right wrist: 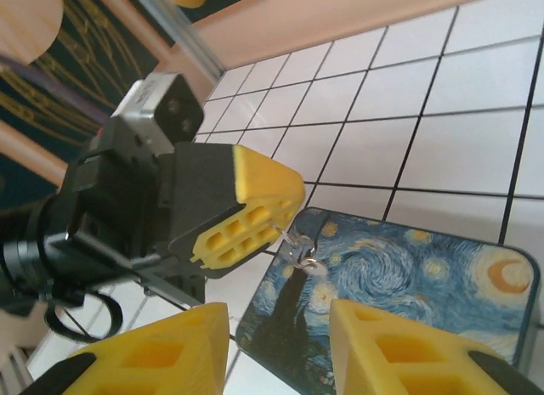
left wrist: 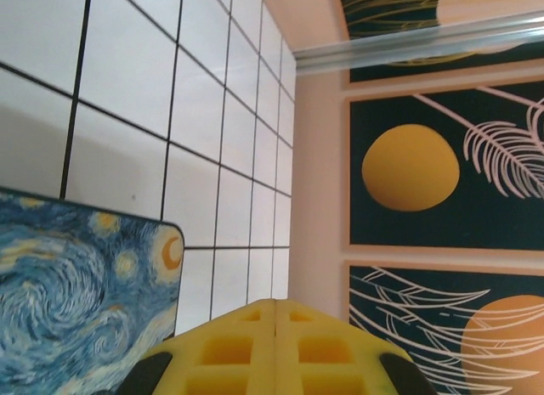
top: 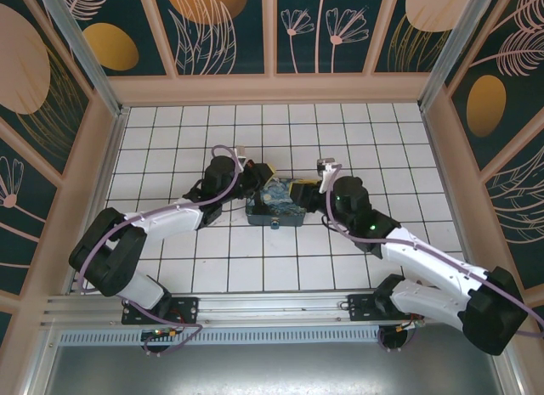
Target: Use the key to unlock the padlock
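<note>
No lettering, labels or numbers seem legible on any surface here.

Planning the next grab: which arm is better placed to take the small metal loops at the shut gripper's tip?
Right, probably: the right gripper, yellow fingers apart, faces the thin silver loops directly, above the blue-and-yellow starry-night painted box; the left gripper is shut with the loops at its own tip.
</note>
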Motion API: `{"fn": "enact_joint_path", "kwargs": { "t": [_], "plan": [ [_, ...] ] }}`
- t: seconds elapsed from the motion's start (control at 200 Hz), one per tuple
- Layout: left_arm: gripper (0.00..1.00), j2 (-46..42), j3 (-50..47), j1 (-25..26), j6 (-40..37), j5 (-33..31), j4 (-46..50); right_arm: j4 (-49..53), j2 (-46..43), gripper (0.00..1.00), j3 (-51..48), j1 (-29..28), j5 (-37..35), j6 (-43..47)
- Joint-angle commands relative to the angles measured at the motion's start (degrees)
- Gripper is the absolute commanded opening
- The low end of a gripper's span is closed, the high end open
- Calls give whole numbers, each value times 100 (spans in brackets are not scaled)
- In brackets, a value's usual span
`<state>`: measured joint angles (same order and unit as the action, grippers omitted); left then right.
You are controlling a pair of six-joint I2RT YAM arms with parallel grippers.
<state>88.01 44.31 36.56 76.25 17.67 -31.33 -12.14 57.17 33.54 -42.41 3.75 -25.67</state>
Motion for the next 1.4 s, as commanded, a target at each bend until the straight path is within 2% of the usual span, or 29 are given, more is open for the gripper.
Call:
{"fn": "enact_joint_path", "kwargs": {
  "t": [0.0,0.235,0.545,0.891,1.396],
  "plan": [
    [0,-156,310,23,-207,436,563,-785,-248,35,-378,330,717,915],
    [0,-74,592,23,-141,894,748,-1386,-138,29,-524,838,1932,805],
    [0,-45,766,27,-5,1019,751,-2282,718,28,-431,945,2717,471],
    [0,18,815,27,10,999,822,-2574,1235,22,-189,952,3000,423],
    [0,103,808,27,38,1023,763,-2864,1586,5,-138,981,2961,274]
  ]
}}
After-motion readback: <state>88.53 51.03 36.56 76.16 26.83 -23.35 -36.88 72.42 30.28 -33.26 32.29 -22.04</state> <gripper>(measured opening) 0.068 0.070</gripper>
